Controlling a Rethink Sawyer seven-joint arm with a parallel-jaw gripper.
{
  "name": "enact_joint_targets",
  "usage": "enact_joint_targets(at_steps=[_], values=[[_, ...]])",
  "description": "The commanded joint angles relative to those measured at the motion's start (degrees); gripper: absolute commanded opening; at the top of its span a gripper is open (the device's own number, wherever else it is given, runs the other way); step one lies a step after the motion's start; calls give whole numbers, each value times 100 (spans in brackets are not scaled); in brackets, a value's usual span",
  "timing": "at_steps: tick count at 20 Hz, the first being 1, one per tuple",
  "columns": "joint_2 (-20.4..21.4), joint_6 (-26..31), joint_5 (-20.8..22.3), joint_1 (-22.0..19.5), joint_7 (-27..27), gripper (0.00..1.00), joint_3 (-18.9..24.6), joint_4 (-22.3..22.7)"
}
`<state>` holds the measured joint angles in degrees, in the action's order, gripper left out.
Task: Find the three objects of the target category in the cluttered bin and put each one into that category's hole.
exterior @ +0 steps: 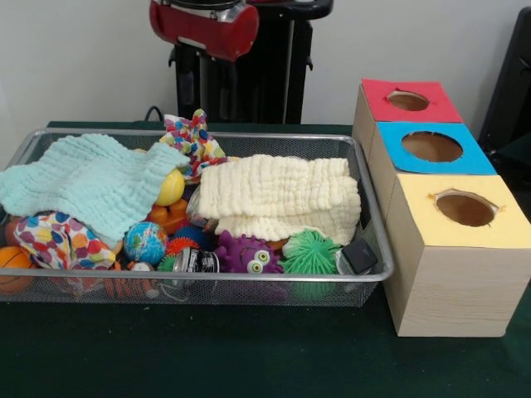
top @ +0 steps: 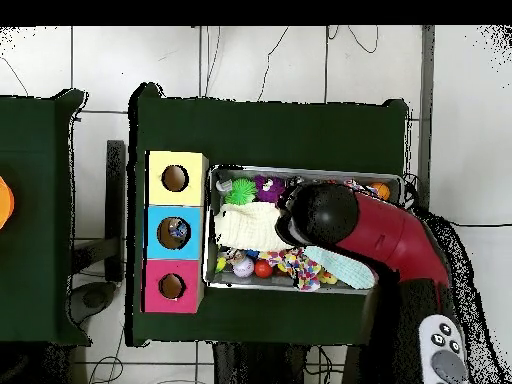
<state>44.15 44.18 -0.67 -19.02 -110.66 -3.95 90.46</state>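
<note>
The bin [exterior: 375,272] of silver wire mesh sits on the dark green table and is full. In it lie a mint cloth [exterior: 83,178], a cream cloth [exterior: 282,199], a purple monster toy [exterior: 247,255], a green spiky ball [exterior: 311,253], a globe ball [exterior: 145,242], a yellow ball [exterior: 172,188] and an orange ball [exterior: 12,265]. Three pale wooden boxes stand beside it, each with a hole: red top [exterior: 377,93], blue top [exterior: 398,162], yellow top [exterior: 415,215]. In the overhead view my red arm [top: 390,235] reaches over the bin [top: 212,225] and hides part of it. The gripper shows at the arm's end.
A polka-dot fabric toy [exterior: 58,240], a patterned cloth star [exterior: 192,141] and a black item [exterior: 361,255] also lie in the bin. My pedestal [exterior: 249,75] stands behind it. A second dark table [top: 40,220] lies beyond the boxes. A grey controller [top: 440,350] sits near my base.
</note>
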Motion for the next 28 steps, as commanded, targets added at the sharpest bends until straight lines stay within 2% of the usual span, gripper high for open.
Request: enact_joint_targets(at_steps=[1,12,18,28], values=[[-44,252,588,-636,1667,100,860,399],[-355,-275,1175,-1267,1548,100,1484,580],[-510,-631,1476,-1461,1299,100,1736,769],[-571,-582,1899,-1661,1193,100,1989,902]])
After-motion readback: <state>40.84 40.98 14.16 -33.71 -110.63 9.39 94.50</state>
